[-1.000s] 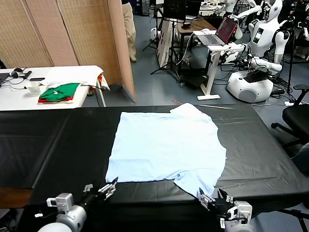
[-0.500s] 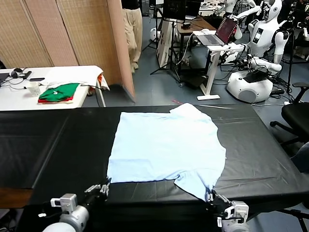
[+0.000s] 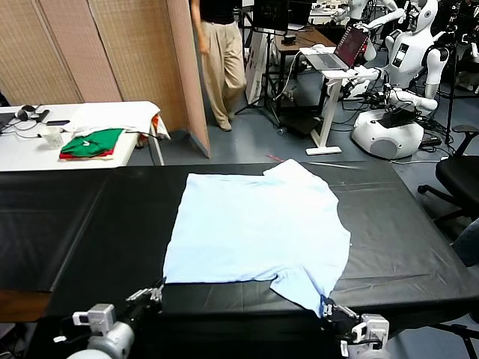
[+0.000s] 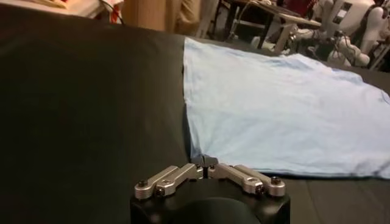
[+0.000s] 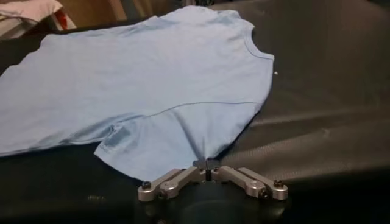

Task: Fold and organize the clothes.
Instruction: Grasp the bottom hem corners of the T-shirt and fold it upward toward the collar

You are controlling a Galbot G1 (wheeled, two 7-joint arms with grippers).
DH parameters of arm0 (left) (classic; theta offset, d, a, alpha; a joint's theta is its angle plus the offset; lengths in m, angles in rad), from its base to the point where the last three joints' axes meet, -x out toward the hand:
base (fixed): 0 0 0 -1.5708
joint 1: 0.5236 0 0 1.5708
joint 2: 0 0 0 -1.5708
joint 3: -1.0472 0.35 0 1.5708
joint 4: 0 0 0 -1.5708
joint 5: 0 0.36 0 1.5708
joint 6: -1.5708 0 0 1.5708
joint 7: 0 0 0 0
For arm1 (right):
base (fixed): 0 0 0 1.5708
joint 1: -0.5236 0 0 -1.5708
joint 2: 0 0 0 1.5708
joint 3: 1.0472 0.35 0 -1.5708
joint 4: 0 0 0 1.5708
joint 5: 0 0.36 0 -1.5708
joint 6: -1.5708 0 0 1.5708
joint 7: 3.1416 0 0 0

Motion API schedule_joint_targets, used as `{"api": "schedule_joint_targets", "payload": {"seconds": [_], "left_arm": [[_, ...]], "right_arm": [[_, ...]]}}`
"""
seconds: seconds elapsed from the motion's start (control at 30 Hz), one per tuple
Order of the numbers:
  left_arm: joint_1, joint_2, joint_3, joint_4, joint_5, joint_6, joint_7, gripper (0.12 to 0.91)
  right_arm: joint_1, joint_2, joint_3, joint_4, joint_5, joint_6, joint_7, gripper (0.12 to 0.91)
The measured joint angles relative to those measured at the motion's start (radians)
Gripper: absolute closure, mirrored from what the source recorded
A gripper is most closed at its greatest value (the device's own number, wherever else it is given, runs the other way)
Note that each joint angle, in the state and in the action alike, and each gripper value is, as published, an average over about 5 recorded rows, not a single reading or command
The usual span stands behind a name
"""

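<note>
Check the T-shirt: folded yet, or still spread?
Spread. The T-shirt lies flat in one layer on the table, near sleeve out, no fold visible.

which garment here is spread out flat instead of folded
The light-blue T-shirt on the black table. It lies open, one layer; the green and red garments sit folded in a stack on the white table behind.

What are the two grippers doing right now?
Left gripper: shut on the T-shirt hem corner.
Right gripper: shut on the sleeve edge.

T-shirt [image 3: 258, 228] thin matt cloth; table cover [image 3: 90, 224] black, faintly glossy.
</note>
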Motion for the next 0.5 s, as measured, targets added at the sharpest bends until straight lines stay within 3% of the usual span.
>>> {"api": "schedule_joint_targets", "payload": {"seconds": [0.13,0.3,0.5], "left_arm": [[0.069,-0.015,-0.030,-0.062,0.004,-0.014,-0.011,0.885],[0.140,-0.035,-0.053,-0.125,0.015,-0.043,-0.019,0.885],[0.125,-0.064,-0.040,-0.123,0.031,-0.120,-0.032,0.885]], "right_arm": [[0.011,-0.004,0.012,0.000,0.002,0.025,-0.012,0.885],[0.079,-0.021,0.012,-0.035,0.001,0.101,-0.068,0.885],[0.222,-0.053,-0.012,-0.133,-0.003,0.145,-0.112,0.885]]}}
